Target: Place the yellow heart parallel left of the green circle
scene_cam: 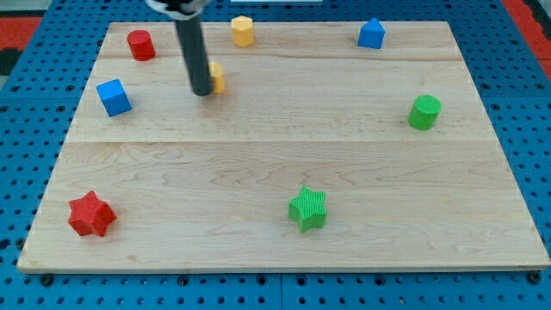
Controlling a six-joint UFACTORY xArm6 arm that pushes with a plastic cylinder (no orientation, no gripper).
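The yellow heart (217, 77) lies near the view's top left, mostly hidden behind my rod; only its right edge shows. My tip (202, 91) rests on the board at the heart's left side, touching or nearly touching it. The green circle (424, 112) stands far off at the view's right, a little lower than the heart.
A yellow hexagon (243, 30) sits above the heart at the top edge. A red cylinder (140, 44) and a blue cube (114, 96) lie to the left. A blue block (371, 34) is at top right. A green star (307, 208) and a red star (90, 213) lie near the bottom.
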